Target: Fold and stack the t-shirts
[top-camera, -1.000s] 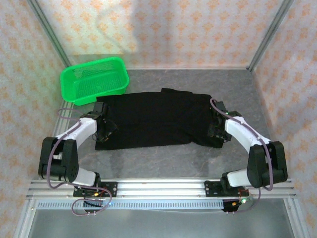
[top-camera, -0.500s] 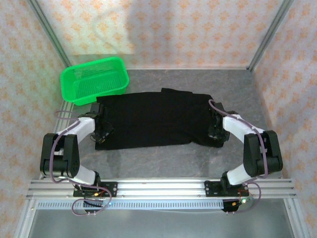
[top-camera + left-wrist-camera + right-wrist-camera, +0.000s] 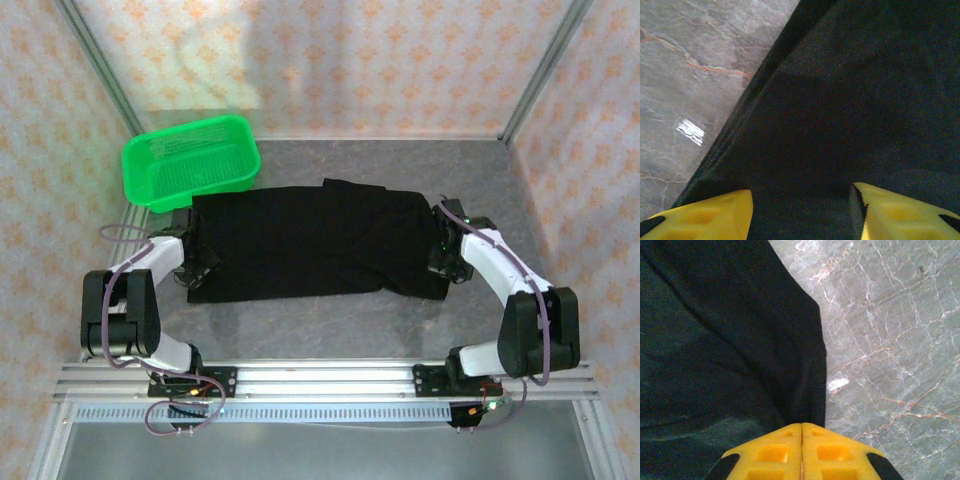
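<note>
Black, plain t-shirt (image 3: 310, 245) lies spread wide and mostly flat.

No writing, label, brand, number or sign can be read in any view. The black t-shirt (image 3: 310, 245) is plain, and the green basket (image 3: 190, 160) and the marbled table (image 3: 400, 320) carry no legible marks.
</note>
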Robot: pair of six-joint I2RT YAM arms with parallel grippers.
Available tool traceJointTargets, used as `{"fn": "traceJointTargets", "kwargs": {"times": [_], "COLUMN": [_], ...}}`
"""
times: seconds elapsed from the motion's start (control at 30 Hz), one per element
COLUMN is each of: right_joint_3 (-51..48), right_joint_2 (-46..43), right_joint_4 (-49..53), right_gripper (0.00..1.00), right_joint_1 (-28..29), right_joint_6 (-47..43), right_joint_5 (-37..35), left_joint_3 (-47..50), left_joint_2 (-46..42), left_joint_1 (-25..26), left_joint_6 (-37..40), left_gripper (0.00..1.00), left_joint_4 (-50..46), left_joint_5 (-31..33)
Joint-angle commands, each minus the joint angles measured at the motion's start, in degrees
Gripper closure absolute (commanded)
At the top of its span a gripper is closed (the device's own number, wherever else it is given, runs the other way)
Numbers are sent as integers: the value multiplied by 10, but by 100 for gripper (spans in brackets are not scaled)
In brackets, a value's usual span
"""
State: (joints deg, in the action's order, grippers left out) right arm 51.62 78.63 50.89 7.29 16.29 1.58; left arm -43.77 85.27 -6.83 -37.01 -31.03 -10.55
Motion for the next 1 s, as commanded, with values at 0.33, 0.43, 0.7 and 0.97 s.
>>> {"fn": "traceJointTargets", "kwargs": {"times": [0.33,0.43,0.7,0.97], "right_joint_3": [-51,-68,-88,-76], "right_joint_2": [36,25,47,-11], "right_joint_4": [-91,-103,-103,-35], "right_gripper": [66,66,78,97], "right_joint_1": [-3,-3,-3,-17], "right_joint_6": [60,66,81,110], "right_joint_5": [74,83,54,-9], "left_joint_3": [4,4,4,10], "left_joint_2": [3,0,7,-2], "left_joint_1": [-7,-7,-7,-29], "left_joint_6": [18,19,14,13], "left_gripper": [45,45,45,46], "left_joint_4": [-12,-14,-10,-28], "left_joint_5": [6,5,4,15]}}
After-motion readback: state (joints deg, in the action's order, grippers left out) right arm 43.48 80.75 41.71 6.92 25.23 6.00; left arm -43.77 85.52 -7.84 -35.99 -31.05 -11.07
